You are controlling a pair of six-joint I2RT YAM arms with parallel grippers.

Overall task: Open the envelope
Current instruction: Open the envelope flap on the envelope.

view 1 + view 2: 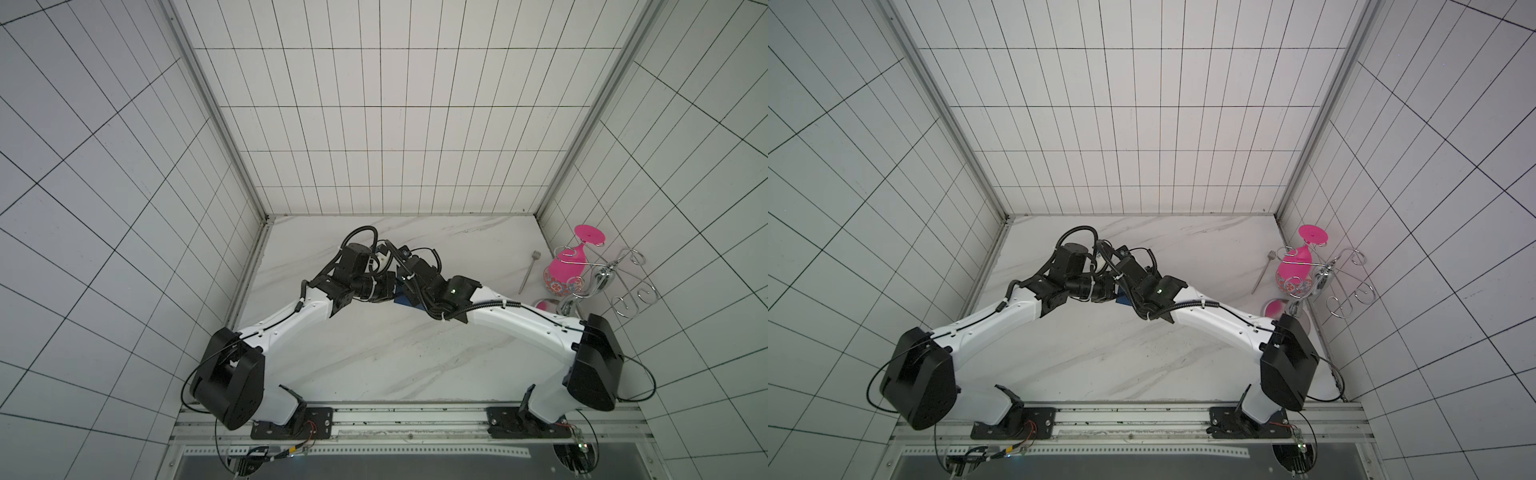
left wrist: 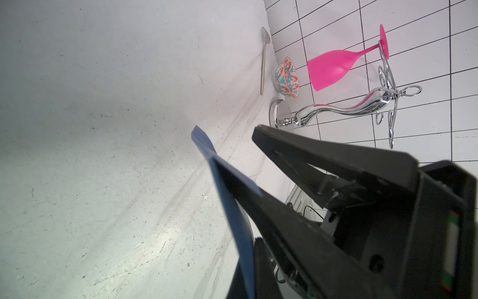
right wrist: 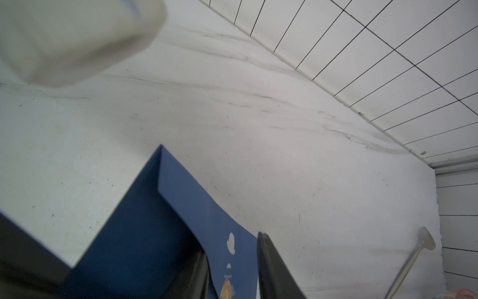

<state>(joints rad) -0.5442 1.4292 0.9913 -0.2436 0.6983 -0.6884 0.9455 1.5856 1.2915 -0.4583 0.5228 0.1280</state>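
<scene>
The envelope (image 3: 144,220) sits clamped in left end effector (image 1: 395,291), right end effector (image 3: 232,248) half-open astride its flap (image 3: 207,214)

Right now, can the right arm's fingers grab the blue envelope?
Probably yes. The end of the blue envelope that bears the gold seal lies in the gap between the right fingers, which stand apart; nothing blocks it.

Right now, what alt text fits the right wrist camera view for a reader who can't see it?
A dark-blue envelope, raised above a white marble table, has its flap with a gold seal between the spread fingers of the right pincer. A fork lies near the tiled wall.
</scene>
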